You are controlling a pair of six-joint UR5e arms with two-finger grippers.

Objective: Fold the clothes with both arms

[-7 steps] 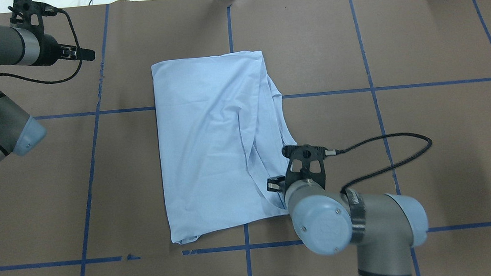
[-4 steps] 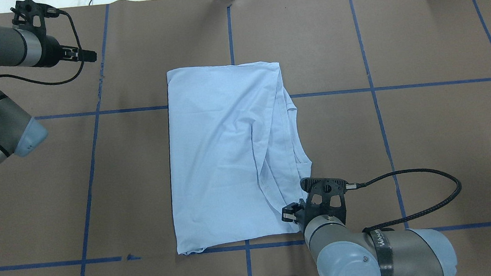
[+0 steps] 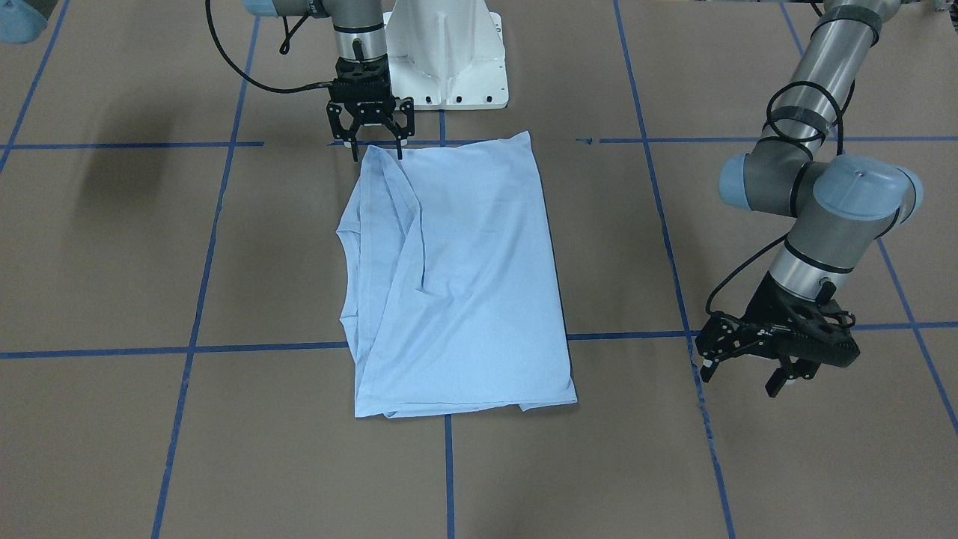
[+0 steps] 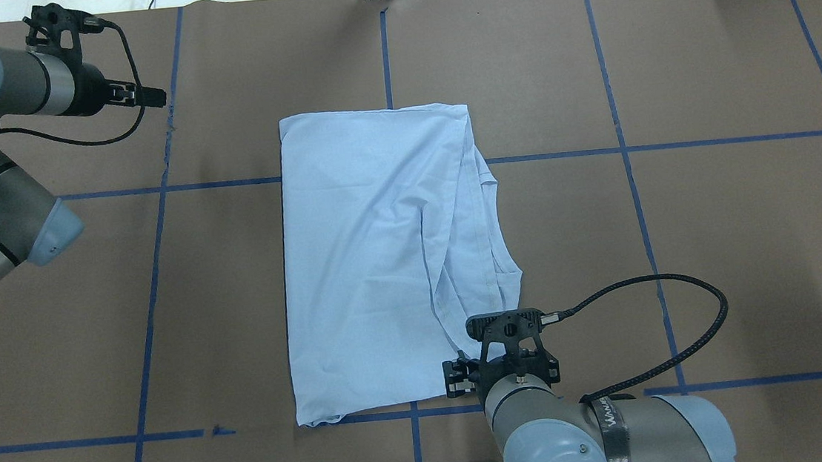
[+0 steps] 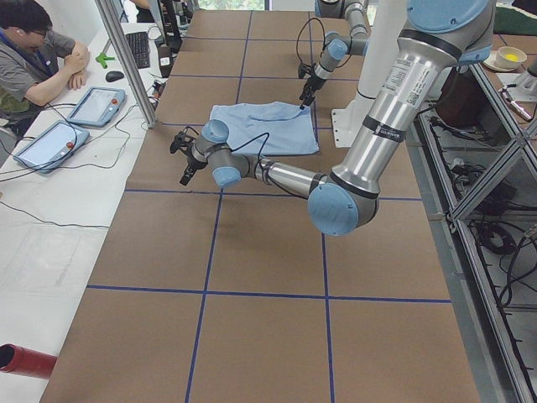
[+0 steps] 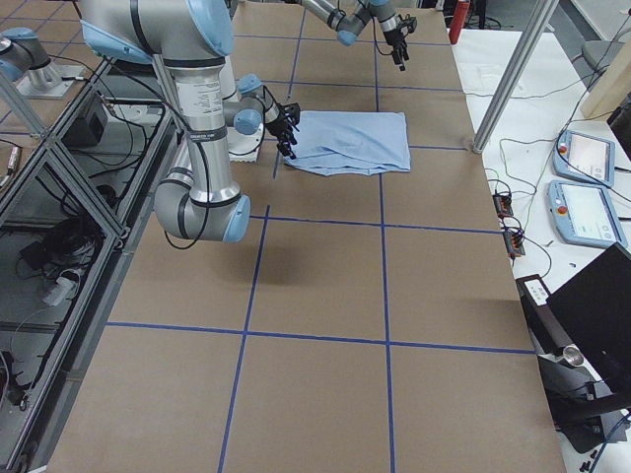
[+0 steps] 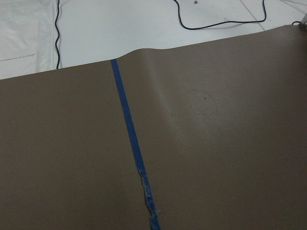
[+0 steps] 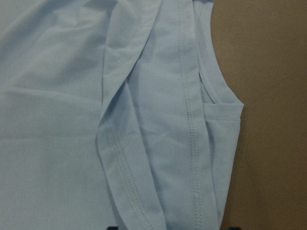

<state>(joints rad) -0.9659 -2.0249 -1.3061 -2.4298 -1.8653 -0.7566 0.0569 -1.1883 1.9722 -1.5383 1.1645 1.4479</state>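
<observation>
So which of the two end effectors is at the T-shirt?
The right end effector, open at a corner of the T-shirt. The left end effector hangs over the brown table, apart from the cloth.

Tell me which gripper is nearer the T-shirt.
Right. The right gripper hangs at a corner of the T-shirt, fingers spread; the left gripper hovers over bare table, well off the opposite side.

The right claw dragged the T-shirt toward the robot, then opened.
</observation>
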